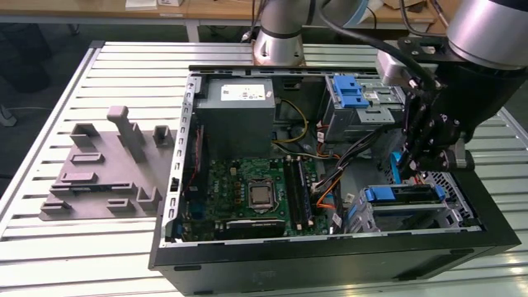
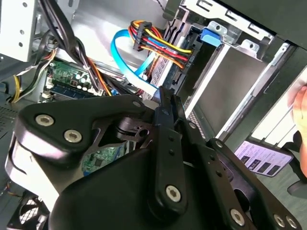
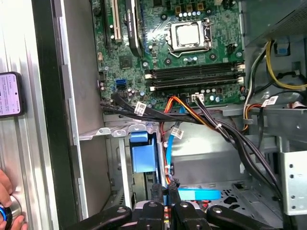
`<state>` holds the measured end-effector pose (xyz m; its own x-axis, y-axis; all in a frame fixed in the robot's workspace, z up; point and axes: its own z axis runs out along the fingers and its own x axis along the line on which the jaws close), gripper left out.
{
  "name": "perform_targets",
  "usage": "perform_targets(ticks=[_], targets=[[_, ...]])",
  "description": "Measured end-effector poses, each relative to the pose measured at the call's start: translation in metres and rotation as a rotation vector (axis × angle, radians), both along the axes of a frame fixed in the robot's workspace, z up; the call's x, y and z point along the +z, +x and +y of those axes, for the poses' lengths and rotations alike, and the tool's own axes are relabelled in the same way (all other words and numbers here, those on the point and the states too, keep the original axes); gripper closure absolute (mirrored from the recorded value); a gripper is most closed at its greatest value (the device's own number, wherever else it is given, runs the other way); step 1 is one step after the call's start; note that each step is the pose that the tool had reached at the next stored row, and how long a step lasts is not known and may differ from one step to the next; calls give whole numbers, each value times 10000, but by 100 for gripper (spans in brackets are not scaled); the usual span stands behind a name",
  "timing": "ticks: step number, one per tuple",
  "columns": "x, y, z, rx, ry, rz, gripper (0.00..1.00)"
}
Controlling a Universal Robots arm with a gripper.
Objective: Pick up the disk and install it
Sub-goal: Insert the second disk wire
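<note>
Gripper closed and empty by the cables, disk already sitting in the drive bay (image 1: pixel 404 197); I'd keep it square to the slot, clear of cables (image 1: pixel 350 162).

Exterior view high above the open computer case (image 1: pixel 330 247), looking down at its whole interior, both wrist views close inside that case, first facing the motherboard (image 3: pixel 182 48), second facing the drive cage (image 2: pixel 230 72), both sharing the cable bundle (image 3: pixel 201 115).
</note>
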<state>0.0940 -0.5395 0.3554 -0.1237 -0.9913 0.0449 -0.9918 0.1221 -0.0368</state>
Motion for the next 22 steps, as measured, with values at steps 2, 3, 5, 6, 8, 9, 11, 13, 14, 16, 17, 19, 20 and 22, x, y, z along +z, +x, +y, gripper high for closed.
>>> perform_targets(ticks=[2,3,5,6,8,9,11,13,14,16,17,19,20,22], targets=[[-35,8,-12,-4,0,0,84],[-47,15,-19,-10,-1,0,84],[-65,43,-30,-18,-1,0,84],[-71,58,-35,-22,0,0,84],[-75,75,-43,-25,1,0,84],[-75,75,-44,-26,0,1,84],[-75,75,-44,-26,1,0,84],[-74,76,-44,-26,0,1,84],[-74,76,-44,-26,0,1,84],[-75,76,-44,-26,0,1,84],[-75,76,-48,-26,9,1,84],[-76,76,-70,-26,38,0,84],[-76,76,-88,-26,45,0,84],[-77,76,-115,-26,47,1,84]])
